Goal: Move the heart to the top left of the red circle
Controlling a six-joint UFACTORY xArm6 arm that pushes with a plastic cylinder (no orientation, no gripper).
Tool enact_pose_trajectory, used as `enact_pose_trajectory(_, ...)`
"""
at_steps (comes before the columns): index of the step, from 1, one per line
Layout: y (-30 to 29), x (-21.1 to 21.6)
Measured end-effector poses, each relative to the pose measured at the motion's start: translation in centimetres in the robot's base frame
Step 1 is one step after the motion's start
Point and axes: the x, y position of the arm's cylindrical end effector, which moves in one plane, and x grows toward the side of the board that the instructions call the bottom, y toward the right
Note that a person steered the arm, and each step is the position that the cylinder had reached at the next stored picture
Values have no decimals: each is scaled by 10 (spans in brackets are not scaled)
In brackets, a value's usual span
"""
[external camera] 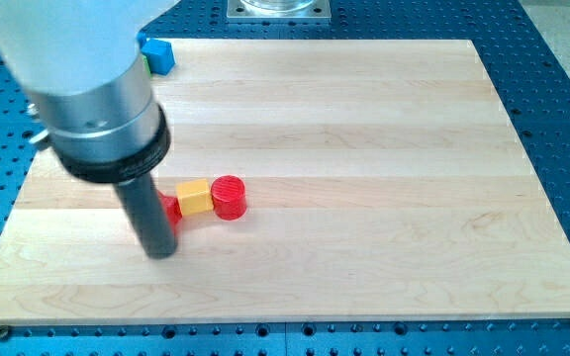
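Note:
A red circle block (230, 196) lies left of the board's middle. A yellow block (195, 198), its shape unclear, touches the red circle's left side. A red block (172, 210) peeks out to the left of the yellow one, mostly hidden behind my rod, so its shape cannot be made out. My tip (161, 251) rests on the board just below and to the left of that red block, close to it or touching it. No heart shape can be made out.
A blue block (157, 53) sits at the board's top left edge, with a sliver of green (147, 63) beside it, partly hidden by the arm's body. The wooden board (384, 148) lies on a blue perforated table.

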Motion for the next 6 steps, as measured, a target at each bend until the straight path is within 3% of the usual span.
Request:
enact_pose_trajectory(2,-94,-67)
enact_pose_trajectory(3,-77,-98)
enact_pose_trajectory(5,11,-152)
enact_pose_trajectory(6,45,-136)
